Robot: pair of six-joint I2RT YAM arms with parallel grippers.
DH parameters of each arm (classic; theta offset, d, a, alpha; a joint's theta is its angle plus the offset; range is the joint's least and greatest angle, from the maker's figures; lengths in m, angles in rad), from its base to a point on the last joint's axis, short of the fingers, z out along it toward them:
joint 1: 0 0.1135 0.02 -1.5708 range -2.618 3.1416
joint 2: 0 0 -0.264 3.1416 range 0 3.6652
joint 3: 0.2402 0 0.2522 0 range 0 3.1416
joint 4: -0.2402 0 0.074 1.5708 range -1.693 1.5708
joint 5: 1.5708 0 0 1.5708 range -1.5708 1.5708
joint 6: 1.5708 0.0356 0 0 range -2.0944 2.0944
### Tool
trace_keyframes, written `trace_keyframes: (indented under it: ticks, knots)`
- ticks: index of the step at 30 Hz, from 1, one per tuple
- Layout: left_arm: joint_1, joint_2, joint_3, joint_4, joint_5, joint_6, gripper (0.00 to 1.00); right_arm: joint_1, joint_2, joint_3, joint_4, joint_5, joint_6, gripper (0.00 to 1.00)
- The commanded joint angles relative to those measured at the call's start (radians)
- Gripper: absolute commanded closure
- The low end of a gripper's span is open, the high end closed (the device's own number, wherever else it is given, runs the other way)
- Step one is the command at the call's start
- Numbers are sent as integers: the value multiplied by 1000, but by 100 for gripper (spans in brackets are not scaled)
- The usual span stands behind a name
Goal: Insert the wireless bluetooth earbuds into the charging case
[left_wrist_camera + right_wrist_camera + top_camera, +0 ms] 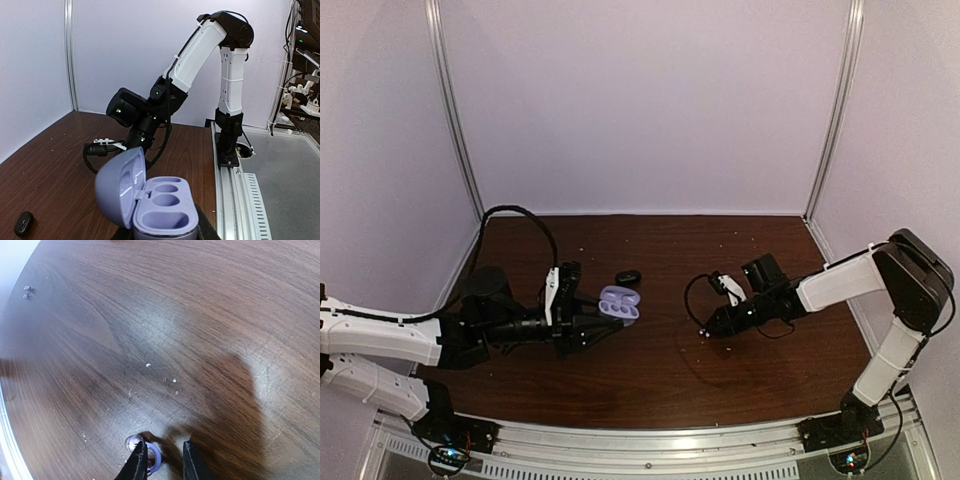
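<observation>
The charging case (619, 303) (162, 210) was held low on its grey-blue shell by the left gripper (594, 325), whose jaws were closed almost fully on it. Whether the case's base touched the table (650, 385) could not be told. Its lid (119, 187) stood swung back on the hinge, close to upright, with its lavender inner face turned toward the tray. The tray faced up. Both round wells (166, 189) were empty, and so was the wider hollow on the near side of them in the left wrist view.

The wireless bluetooth earbuds (154, 458) were not in the case. They lay on the table well apart from it, on the right arm's side, under the right gripper (705, 328) (164, 446). That gripper's jaws stood partly open, tips down at the wood. One pale-purple bud sat between them, against one finger (138, 462), with a clear gap to the other finger, so nothing was pinched. A glossy round shape (132, 443) lay just outside the same finger, touching or nearly touching the bud. Whether it was the second bud or part of the first could not be told.

A small black oval object (628, 277) (23, 223) lay flat on the table near the case, on the side away from the arm bases, not touching it.
</observation>
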Motion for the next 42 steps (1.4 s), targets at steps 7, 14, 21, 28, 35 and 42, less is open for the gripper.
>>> trace_keyframes:
  ticks: [7, 14, 21, 28, 35, 42]
  knots:
    - [5, -3, -7, 58, 4, 17, 94, 43, -24, -52, -79, -13, 3, 78]
    - [5, 2, -4, 63, 6, 19, 94, 63, -43, -55, -85, -26, 10, 84]
    - [5, -1, -9, 58, 7, 20, 94, 88, -36, -50, -87, -22, 19, 75]
    - [5, -11, -13, 58, 2, 22, 94, 112, -3, -24, -105, -11, 1, 75]
    - [5, -21, -22, 57, -6, 22, 94, 148, -1, -4, -143, 38, -18, 85]
    - [6, -33, -56, 79, -31, 49, 96, 160, -48, 15, -169, 70, -21, 93]
